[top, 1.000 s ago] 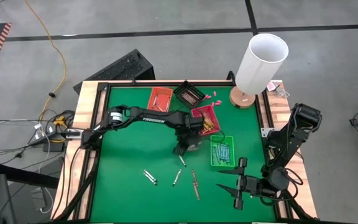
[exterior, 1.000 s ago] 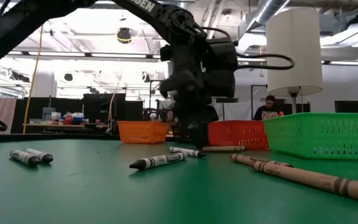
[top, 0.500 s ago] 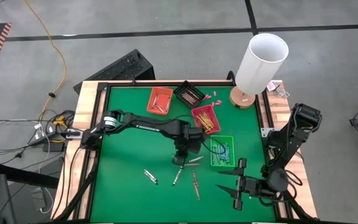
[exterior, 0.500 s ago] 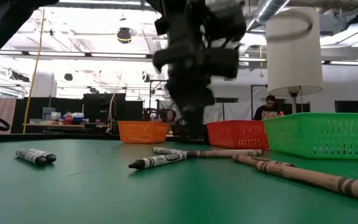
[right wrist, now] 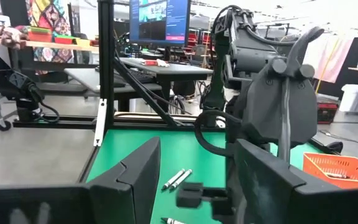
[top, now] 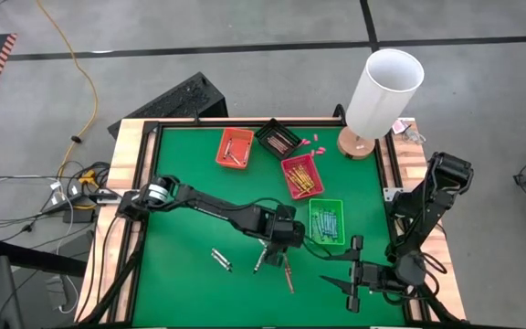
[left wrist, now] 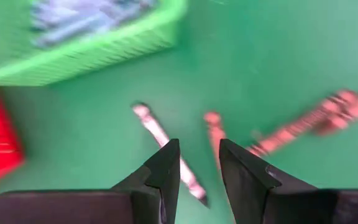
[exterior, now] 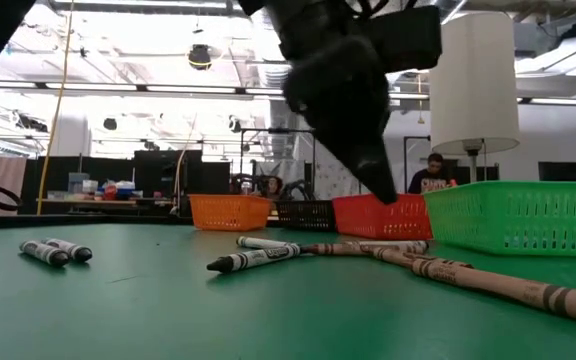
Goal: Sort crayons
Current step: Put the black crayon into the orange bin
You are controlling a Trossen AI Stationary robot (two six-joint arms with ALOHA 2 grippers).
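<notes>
Left pincer (left wrist: 196, 168) partly open and empty over loose crayons (top: 286, 270) on green surface (top: 181, 228), beside green tray (top: 325, 222) of blue crayons, right pincer (top: 352, 265) partly open, empty, parked at near corner.

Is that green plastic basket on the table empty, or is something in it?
Not empty. From above, the green plastic basket holds a heap of blue crayons; how many cannot be told.

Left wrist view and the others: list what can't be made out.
- Left wrist view: the loose crayons beyond the left gripper are motion-blurred; their colours are unclear.
- High view: crayons in the green tray are too small to count.
- Low view: the left arm hides part of the red tray.
- Right wrist view: the right gripper, open, blocks the near table.
</notes>
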